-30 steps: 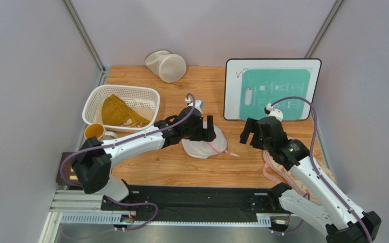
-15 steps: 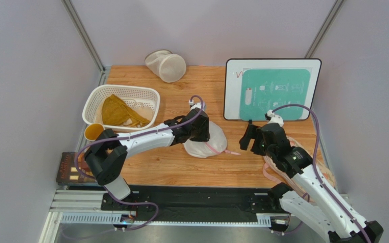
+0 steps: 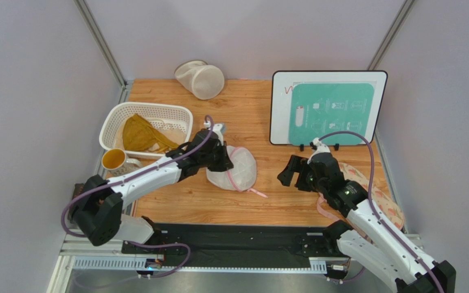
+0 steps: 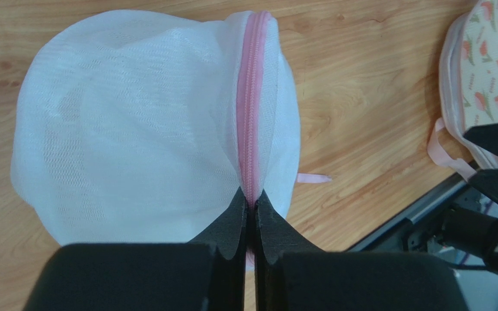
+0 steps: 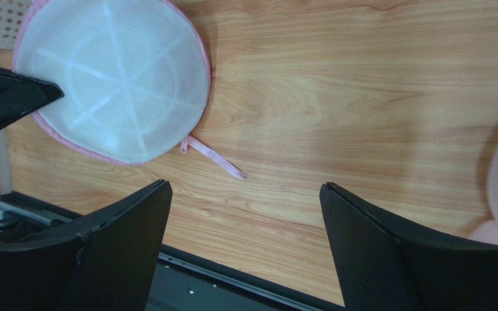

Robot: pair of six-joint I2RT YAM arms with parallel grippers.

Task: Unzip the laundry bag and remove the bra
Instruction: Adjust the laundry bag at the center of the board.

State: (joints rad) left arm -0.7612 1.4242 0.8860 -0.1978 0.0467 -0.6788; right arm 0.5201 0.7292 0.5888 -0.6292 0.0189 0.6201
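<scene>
The laundry bag [image 3: 238, 171], a round white mesh pouch with pink trim, lies mid-table. My left gripper [image 3: 221, 160] is shut on its edge. In the left wrist view the fingers [image 4: 235, 217] pinch the pink zipper band [image 4: 251, 97], which runs over the bag [image 4: 128, 123]. The zipper looks closed along its visible length. My right gripper [image 3: 291, 173] hovers to the right of the bag, jaws wide open and holding nothing. Its wrist view shows the bag's ribbed face [image 5: 112, 78] and a loose pink ribbon [image 5: 214, 157] ahead of the open gripper [image 5: 245, 186]. The bra is hidden.
A white basket [image 3: 116, 119] holding a mustard garment [image 3: 140, 134] stands at the left, with a yellow cup [image 3: 114, 159] beside it. A cream cylindrical mesh bag [image 3: 201, 79] lies at the back. A black-framed white board [image 3: 327, 107] leans back right. A pink patterned cloth [image 3: 365, 186] lies under the right arm.
My left gripper closed on the bag's zipper edge and dragged the bag left. The right arm shifted a little left and toward the near edge, still open.
</scene>
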